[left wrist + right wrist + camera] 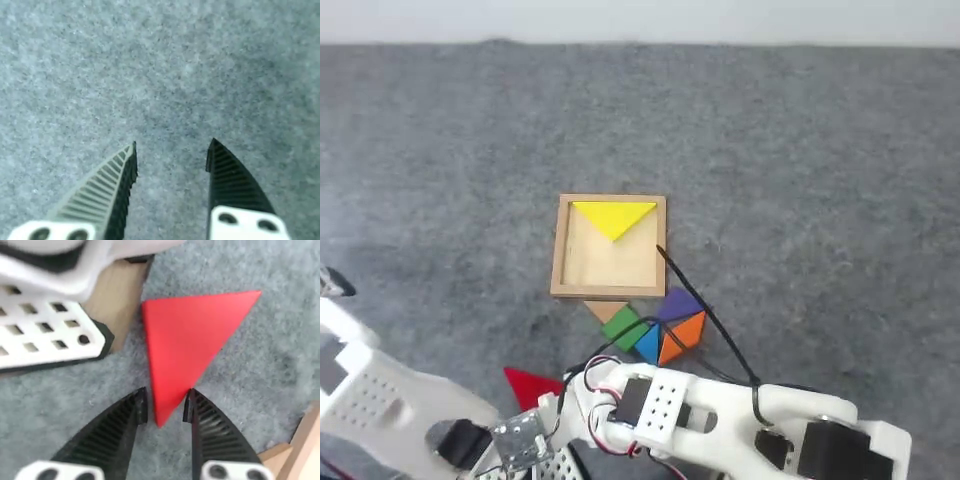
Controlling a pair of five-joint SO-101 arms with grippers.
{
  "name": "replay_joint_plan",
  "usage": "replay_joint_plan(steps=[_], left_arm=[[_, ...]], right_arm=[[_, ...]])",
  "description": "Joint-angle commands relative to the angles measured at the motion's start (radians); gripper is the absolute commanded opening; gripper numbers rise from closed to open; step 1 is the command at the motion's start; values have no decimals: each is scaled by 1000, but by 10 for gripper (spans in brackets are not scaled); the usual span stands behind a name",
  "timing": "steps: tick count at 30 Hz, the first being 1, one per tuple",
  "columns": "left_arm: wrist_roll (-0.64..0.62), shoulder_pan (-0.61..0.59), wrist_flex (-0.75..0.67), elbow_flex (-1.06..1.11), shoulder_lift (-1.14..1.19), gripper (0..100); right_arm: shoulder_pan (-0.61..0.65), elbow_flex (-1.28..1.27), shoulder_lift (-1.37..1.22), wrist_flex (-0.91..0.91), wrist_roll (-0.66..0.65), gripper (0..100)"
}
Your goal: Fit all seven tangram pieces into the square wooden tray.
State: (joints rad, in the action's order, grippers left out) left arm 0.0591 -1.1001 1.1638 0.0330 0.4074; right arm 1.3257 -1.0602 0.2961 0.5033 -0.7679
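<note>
The square wooden tray (560,250) lies mid-table with a yellow triangle (614,217) in its far part. Just in front of it, a tan triangle (604,310), a green piece (623,327), a blue piece (647,343), an orange piece (684,333) and a purple piece (678,303) huddle together. A red triangle (528,384) lies apart on the carpet at the near left. My right gripper (165,402) is part open around one corner of the red triangle (187,340). Over bare carpet, my left gripper (172,150) is open and holds nothing.
Grey carpet covers the table. The right arm (720,410) stretches across the near edge, and its black cable (705,315) runs past the piece cluster to the tray's corner. The left arm's white body (45,315) sits close beside the red triangle.
</note>
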Motion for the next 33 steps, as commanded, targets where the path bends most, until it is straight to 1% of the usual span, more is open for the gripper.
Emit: replay_joint_plan(steps=[1, 4, 8, 12, 14, 16, 18, 20, 27, 33], left_arm=[[-9, -5, 8, -39, -8, 224], [-9, -3, 8, -39, -8, 224], [-9, 0, 9, -36, -6, 224], [-9, 3, 9, -27, -8, 224], [-9, 3, 8, -22, -8, 224], [-9, 2, 8, -22, -8, 224], [-9, 2, 8, -22, -8, 224], [-9, 2, 8, -22, -8, 224], [-3, -5, 9, -21, -8, 224], [-3, -5, 9, -5, -8, 224]], right_arm=[[-56, 83, -45, 18, -75, 138], [-90, 149, -104, 50, -101, 138], [-110, 189, -147, 47, -104, 134], [-116, 190, -145, -10, -97, 133], [-127, 190, -143, -33, -68, 132], [-137, 192, -127, -56, -41, 108], [-142, 192, -99, -56, -28, 46], [-139, 184, -73, -54, -21, 4], [-140, 183, -13, -5, -18, 7], [-159, 180, 79, -4, 117, 7]])
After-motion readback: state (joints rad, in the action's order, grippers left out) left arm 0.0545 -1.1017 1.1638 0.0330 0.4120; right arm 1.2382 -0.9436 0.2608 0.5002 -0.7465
